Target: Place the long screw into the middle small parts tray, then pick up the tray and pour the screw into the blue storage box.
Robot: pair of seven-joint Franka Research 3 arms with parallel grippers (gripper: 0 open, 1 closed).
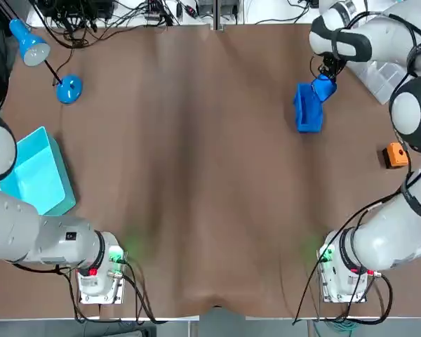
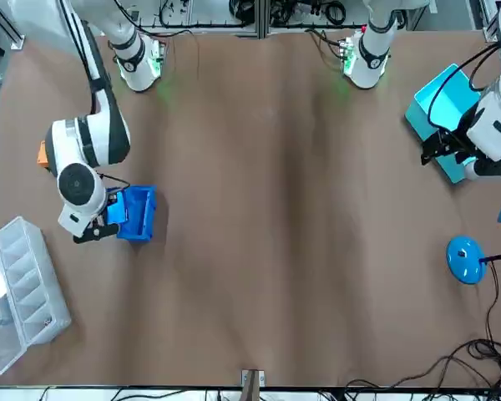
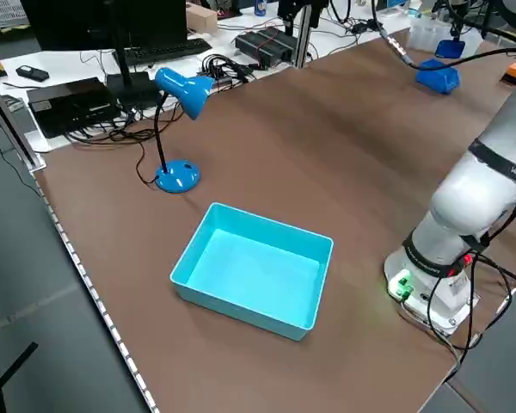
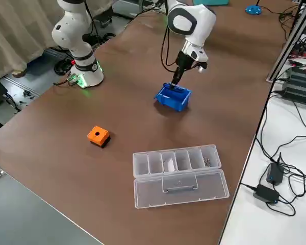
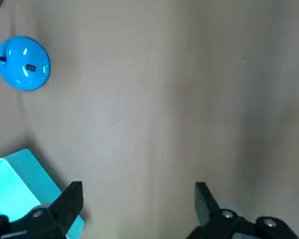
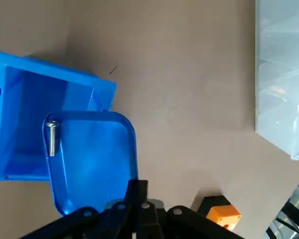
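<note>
From overhead, the right gripper (image 1: 327, 76) is clamped on one end of a small blue plastic tray (image 1: 323, 88), whose far end hangs over an open-topped blue bin (image 1: 307, 111) on the brown table (image 1: 196, 175); a clear plastic organizer (image 1: 379, 76) lies just beyond the gripper and an orange block (image 1: 395, 155) sits well off to its side. From across the table, the same gripper is seen low beside the bin, the tray between them. The left side camera shows a smooth, rectangular turquoise box (image 3: 254, 275) and a blue desk lamp (image 3: 182, 90) with a round base, both far from the right gripper. From the right side, the gripper points down at the bin's open top, with the ribbed, many-compartment organizer lying open on the table, well apart from it. The left wrist camera shows the left gripper (image 5: 139, 196) spread wide and holding nothing, hovering above bare table, a corner of the turquoise box beside one finger (image 5: 72, 196). The right wrist camera shows the jaws pinched narrow on the tray's near rim; the tray is glossy with rounded corners, and a long metal screw (image 6: 51, 138) lies at its far lip, directly above the bin's hollow, angular interior.
</note>
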